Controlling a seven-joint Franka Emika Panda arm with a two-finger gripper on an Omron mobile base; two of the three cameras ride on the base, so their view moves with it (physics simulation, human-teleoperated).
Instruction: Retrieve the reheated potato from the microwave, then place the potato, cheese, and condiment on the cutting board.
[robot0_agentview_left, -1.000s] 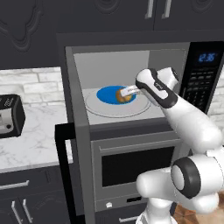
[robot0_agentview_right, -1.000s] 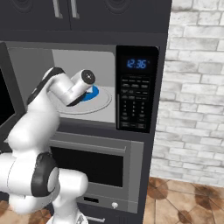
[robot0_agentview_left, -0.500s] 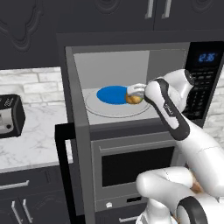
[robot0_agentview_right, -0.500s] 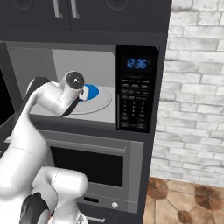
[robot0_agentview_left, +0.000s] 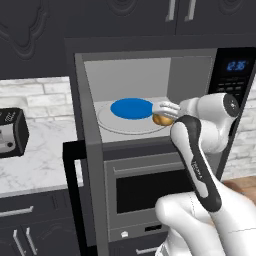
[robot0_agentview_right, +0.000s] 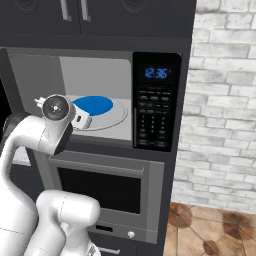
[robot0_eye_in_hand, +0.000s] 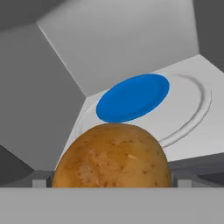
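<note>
With my gripper (robot0_agentview_left: 165, 113) closed around the potato (robot0_eye_in_hand: 112, 156), which is off the plate and on its way out of the microwave (robot0_agentview_right: 150, 60), I should keep it held between the fingers while withdrawing level through the opening.

The left base view looks forward and down from behind the arm's left, at middling range, into the open grey steel microwave with its dark keypad panel (robot0_agentview_left: 235, 80); the right base view faces the same cavity from the arm's right; both share the round blue plate (robot0_agentview_left: 131, 108) on the pale turntable; the hand view sits inside, pressed close to the golden-brown potato (robot0_eye_in_hand: 112, 157), the plate beyond it.
</note>
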